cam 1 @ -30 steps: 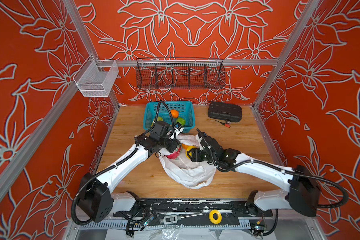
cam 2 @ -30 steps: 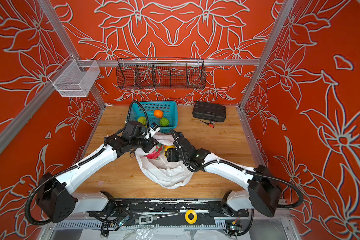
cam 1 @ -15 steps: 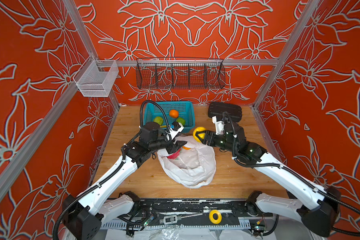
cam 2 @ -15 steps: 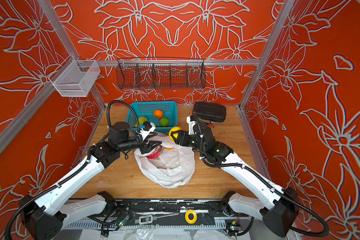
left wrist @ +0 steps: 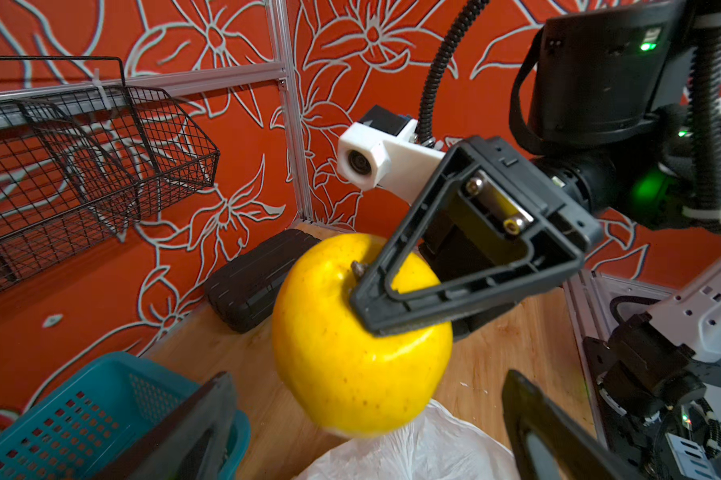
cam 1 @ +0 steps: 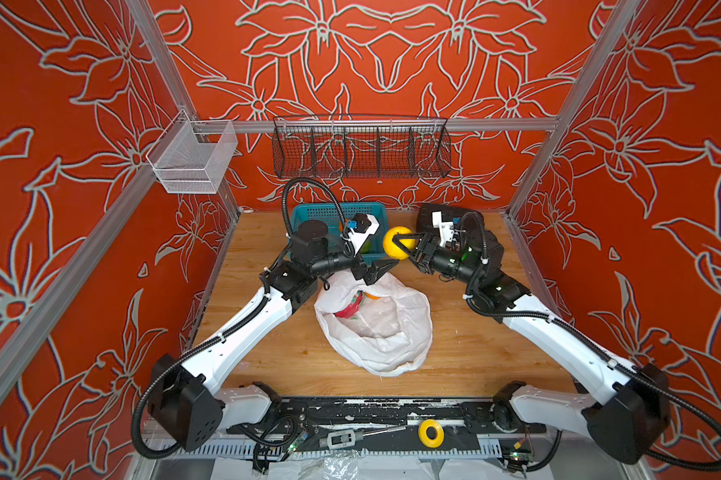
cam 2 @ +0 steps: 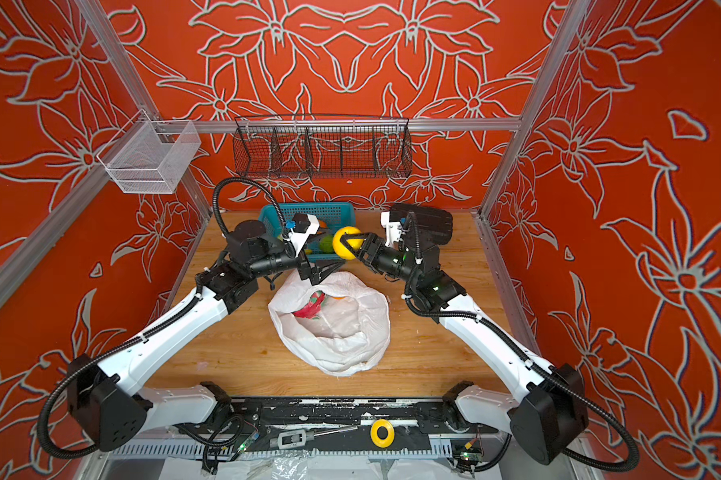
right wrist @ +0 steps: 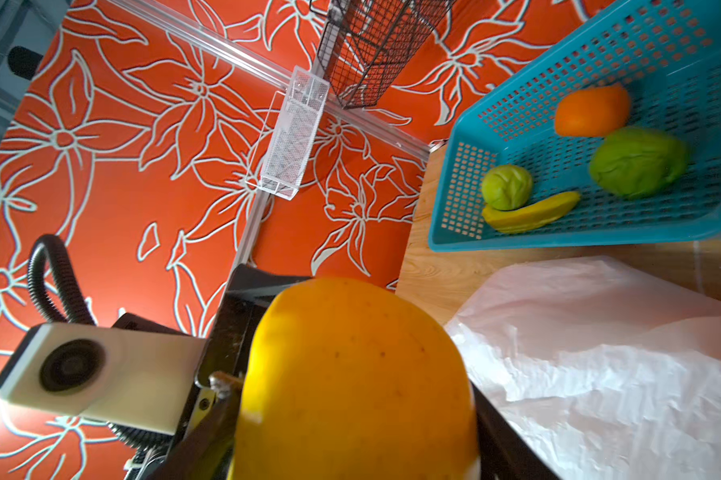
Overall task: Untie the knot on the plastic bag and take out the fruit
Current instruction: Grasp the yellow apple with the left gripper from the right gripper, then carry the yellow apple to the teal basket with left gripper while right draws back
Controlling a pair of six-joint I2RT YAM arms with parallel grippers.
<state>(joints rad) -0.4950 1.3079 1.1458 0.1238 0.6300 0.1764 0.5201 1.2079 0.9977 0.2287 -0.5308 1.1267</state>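
Observation:
The white plastic bag (cam 1: 386, 332) (cam 2: 342, 332) lies open and slumped mid-table, and no knot shows on it. Inside it I see a pink-red dragon fruit (cam 1: 347, 308) (cam 2: 310, 302) and an orange (cam 1: 372, 296). My right gripper (cam 1: 397, 245) (cam 2: 347, 248) (right wrist: 350, 419) is shut on a yellow round fruit (left wrist: 350, 353) (right wrist: 350, 361), held in the air between the bag and the basket. My left gripper (cam 1: 376, 269) (cam 2: 324, 271) (left wrist: 367, 432) hangs open just above the bag's far rim, nothing between its fingers (left wrist: 203, 415).
A teal basket (cam 1: 309, 216) (right wrist: 517, 137) at the back holds an orange (right wrist: 591, 110), a bumpy green fruit (right wrist: 637, 162), a pale green one (right wrist: 506, 187) and a banana (right wrist: 529, 212). A black case (cam 2: 433, 220) lies back right. A wire rack (cam 1: 361, 149) hangs on the wall.
My right gripper has lifted the yellow fruit out of the bag and carried it toward the back. My left gripper has let go of the bag's rim and opened wide.

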